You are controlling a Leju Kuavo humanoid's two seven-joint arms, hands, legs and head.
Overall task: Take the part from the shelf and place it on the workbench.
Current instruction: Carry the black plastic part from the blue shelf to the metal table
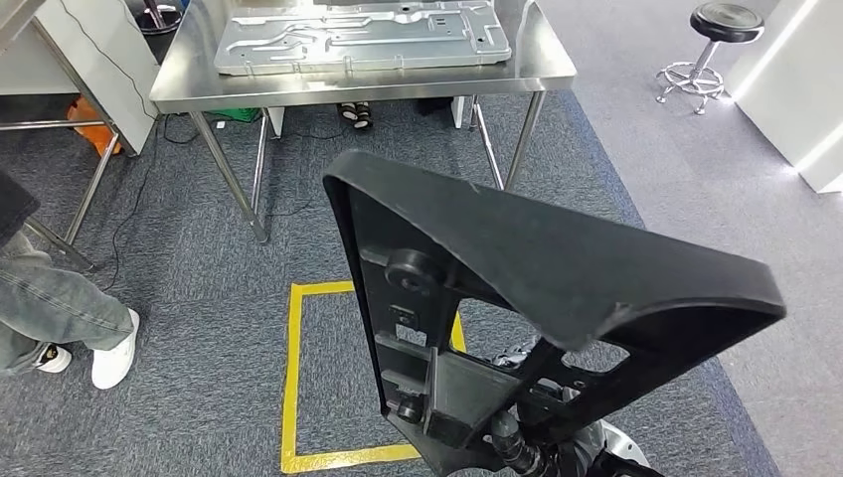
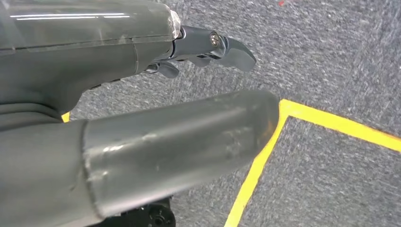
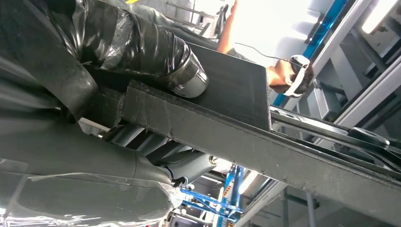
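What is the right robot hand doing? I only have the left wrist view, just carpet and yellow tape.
Observer: The right robot hand grips a black part, thumb over its flat face.
Operator: Is the workbench in sight?
Observer: Yes, the head view shows the steel workbench ahead, beyond the yellow floor square.
Operator: Anything on it?
Observer: A silver metal panel lies on top of it.
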